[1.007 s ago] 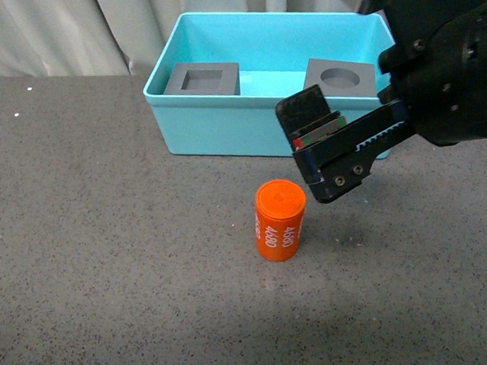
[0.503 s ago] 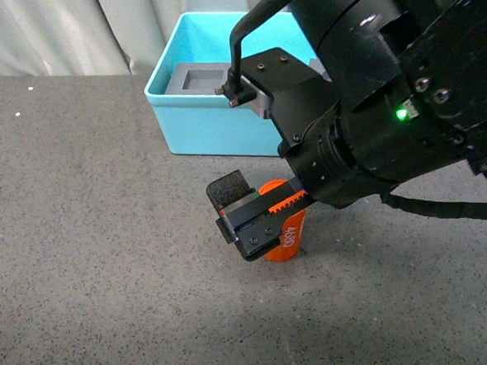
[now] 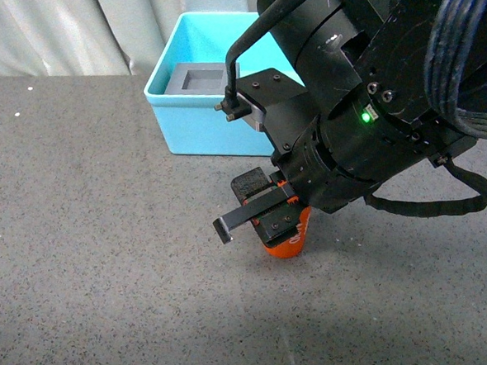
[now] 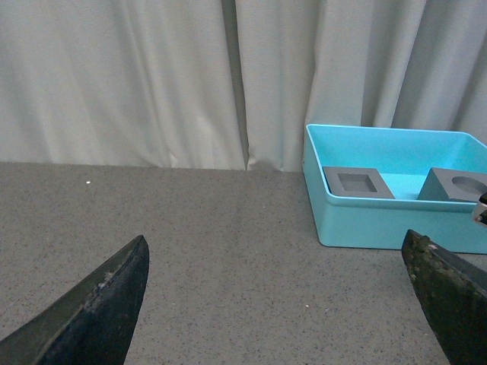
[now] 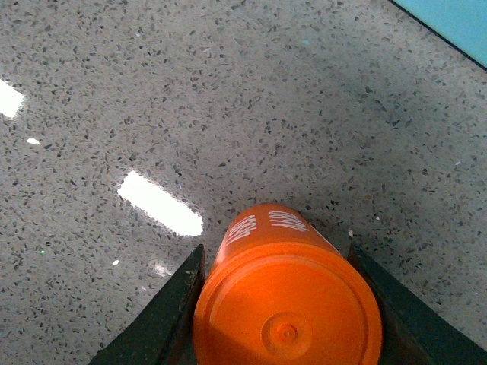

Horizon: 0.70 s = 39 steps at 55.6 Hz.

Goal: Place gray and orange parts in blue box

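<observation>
The orange cylinder (image 3: 290,239) (image 5: 288,298) with white "4680" print stands on the grey table in front of the blue box (image 3: 192,119) (image 4: 365,224). My right gripper (image 3: 266,218) (image 5: 283,312) is shut on it, one finger pressed on each side. The gray cube with the square recess (image 3: 193,77) (image 4: 358,182) lies inside the box at its left. The gray cube with the round recess (image 4: 459,185) lies inside at the right, hidden by my right arm in the front view. My left gripper (image 4: 281,304) hovers open over bare table, away from the box.
A pale curtain (image 4: 190,76) hangs behind the table. The grey speckled tabletop (image 3: 90,241) stretches left and in front of the box. My bulky right arm (image 3: 387,99) covers the box's right half in the front view.
My right gripper came down from beside the box onto the orange cylinder and shut on it. The left gripper's earlier position is not shown.
</observation>
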Tool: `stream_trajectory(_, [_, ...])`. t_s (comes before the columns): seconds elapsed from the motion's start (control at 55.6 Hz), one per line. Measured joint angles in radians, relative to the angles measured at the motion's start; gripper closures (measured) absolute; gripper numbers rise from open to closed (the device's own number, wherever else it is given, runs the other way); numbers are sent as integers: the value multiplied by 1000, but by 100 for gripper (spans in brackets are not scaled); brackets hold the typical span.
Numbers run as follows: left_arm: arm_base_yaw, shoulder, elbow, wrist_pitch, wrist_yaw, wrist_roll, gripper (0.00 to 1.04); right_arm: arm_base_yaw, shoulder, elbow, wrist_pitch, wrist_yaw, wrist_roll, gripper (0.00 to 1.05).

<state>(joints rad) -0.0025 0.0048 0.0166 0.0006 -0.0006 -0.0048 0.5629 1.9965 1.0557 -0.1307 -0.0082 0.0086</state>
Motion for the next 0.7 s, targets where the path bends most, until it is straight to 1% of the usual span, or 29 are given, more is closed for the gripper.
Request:
stream_trajectory(0.162, [0, 0, 0, 0, 0, 0, 7, -23, -41, 0, -11, 11, 2, 59])
stream_trajectory(0.306, [0, 0, 0, 0, 0, 0, 7, -68, -148, 24, -26, 13, 3, 59])
stream_trajectory(0.521, [0, 0, 0, 0, 0, 0, 7, -142, -213, 193, -64, -4, 5, 59])
stream_trajectory(0.575, [0, 0, 0, 0, 0, 0, 7, -162, -183, 263, -75, 8, -1, 59])
stream_trajectory(0.701, [0, 0, 0, 0, 0, 0, 7, -178, -93, 363, -95, 2, -4, 59])
